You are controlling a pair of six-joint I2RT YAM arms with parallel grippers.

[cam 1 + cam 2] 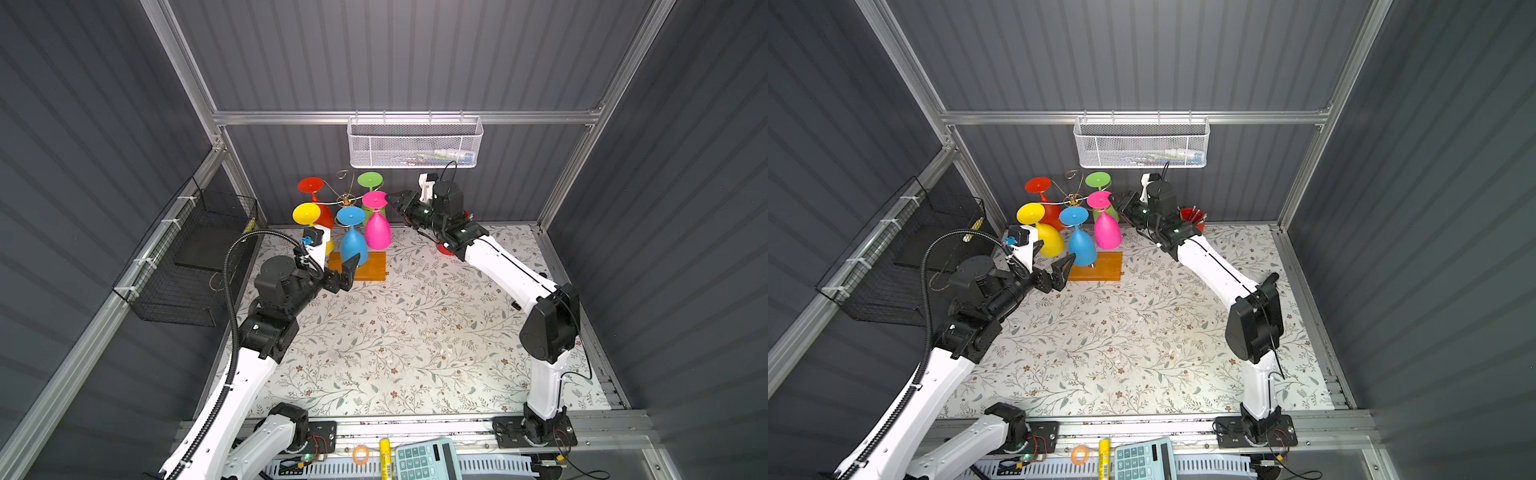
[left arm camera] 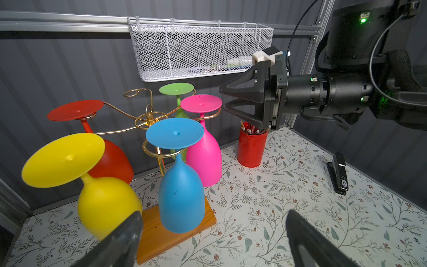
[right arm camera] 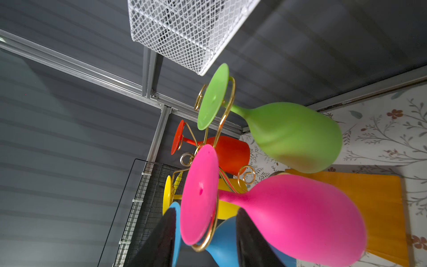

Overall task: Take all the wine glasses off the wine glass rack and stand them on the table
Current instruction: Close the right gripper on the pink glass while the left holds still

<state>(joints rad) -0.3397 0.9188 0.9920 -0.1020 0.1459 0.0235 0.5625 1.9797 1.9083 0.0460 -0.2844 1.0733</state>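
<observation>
While right gripper (image 1: 392, 203), jaws parted, flanks pink glass (image 1: 377, 232) foot, rack (image 1: 372, 269) 3 o'clock, left gripper (image 1: 348, 274) gapes; next: pinch, slide out.

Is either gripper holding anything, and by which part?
Nothing held: right gripper open, jaws straddling the pink glass at its foot, not clamped; left gripper open, empty.

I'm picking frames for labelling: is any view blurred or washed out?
Both top views: sharp, one bright patch on the table. Left wrist view: the blue glass crisp, the left gripper out of focus. Right wrist view: the pink glass slightly blurred.
</observation>
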